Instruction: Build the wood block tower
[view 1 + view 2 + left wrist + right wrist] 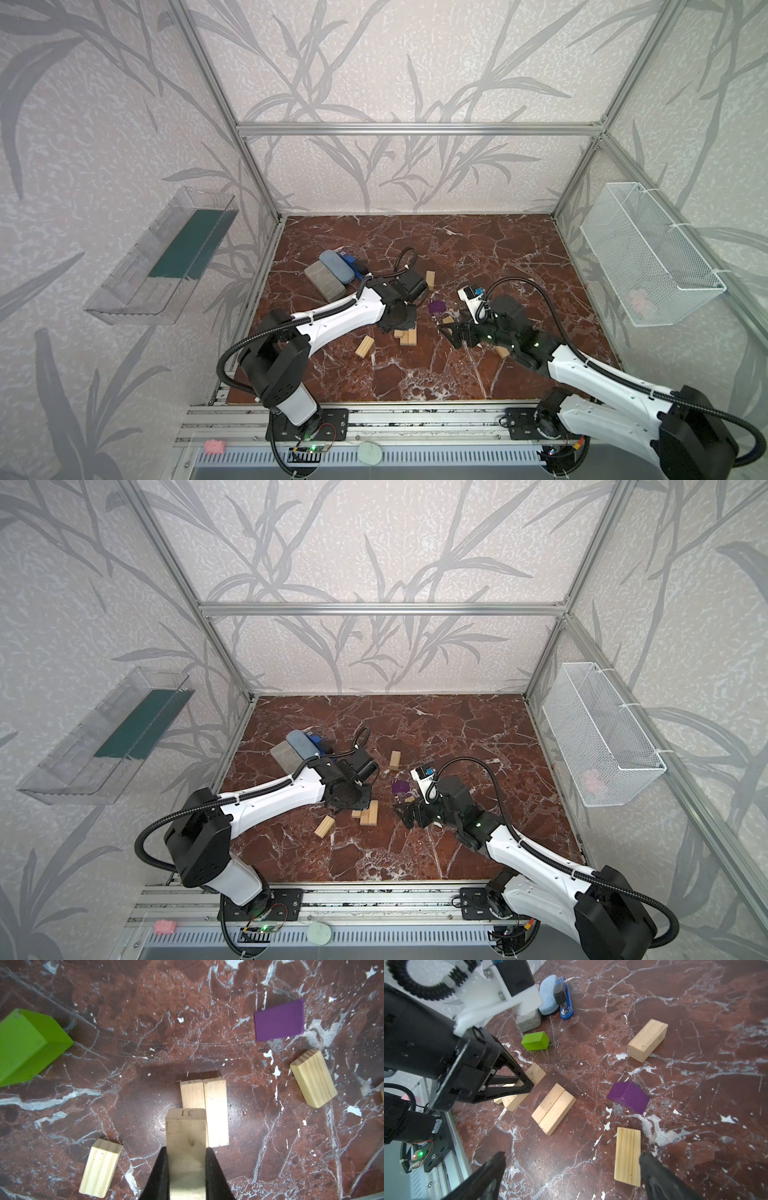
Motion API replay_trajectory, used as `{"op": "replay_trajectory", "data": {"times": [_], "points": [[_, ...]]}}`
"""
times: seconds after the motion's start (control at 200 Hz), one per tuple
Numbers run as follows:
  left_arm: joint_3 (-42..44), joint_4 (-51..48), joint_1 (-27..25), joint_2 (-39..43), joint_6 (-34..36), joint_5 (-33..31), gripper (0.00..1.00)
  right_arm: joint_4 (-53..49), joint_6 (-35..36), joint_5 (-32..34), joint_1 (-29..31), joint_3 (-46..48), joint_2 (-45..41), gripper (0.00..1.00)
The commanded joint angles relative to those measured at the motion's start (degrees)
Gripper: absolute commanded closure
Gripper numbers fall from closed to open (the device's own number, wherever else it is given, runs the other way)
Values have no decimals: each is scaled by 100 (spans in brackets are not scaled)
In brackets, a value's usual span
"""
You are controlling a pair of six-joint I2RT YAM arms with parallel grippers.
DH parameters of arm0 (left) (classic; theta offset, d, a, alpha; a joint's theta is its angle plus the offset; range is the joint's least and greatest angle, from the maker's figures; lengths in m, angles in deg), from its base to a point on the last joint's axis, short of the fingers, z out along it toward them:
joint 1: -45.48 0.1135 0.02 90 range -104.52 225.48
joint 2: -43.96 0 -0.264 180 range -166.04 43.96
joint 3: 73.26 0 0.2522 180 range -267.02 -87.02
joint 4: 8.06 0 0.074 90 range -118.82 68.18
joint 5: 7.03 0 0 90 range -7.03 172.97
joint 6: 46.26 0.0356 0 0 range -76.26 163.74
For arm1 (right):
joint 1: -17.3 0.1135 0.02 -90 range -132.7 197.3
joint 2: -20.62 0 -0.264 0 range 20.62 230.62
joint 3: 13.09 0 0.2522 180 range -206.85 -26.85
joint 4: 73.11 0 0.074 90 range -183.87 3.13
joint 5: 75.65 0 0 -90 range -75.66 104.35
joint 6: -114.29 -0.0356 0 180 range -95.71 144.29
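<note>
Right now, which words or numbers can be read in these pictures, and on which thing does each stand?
"31": on the end face of the pale wood block held in the left gripper's jaws.
Blue stapler: any print is too small to read.
Nothing else is legible.

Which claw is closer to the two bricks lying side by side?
Left. The left gripper, shut on a third brick, hangs by the pair; the right gripper stands open, farther off.

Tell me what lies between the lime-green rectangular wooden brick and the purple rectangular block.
Nothing. The left wrist view shows only bare red-brown marble tabletop between the lime-green rectangular wooden brick and the purple rectangular block.
</note>
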Motion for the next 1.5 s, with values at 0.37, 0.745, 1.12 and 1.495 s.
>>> {"op": "replay_trajectory", "data": {"times": [0.37, 0.745, 1.12, 1.495], "points": [[100, 343, -298, -300, -581, -518, 80, 481, -61, -278, -15, 399, 164, 1], [100, 420, -307, -531, -554, -651, 80, 544, -61, -123, -15, 376, 146, 1], [31, 531, -325, -742, -554, -663, 81, 605, -53, -156, -17, 381, 147, 1], [26, 542, -351, -896, -537, -618, 81, 589, -52, -136, -18, 381, 111, 1]]}}
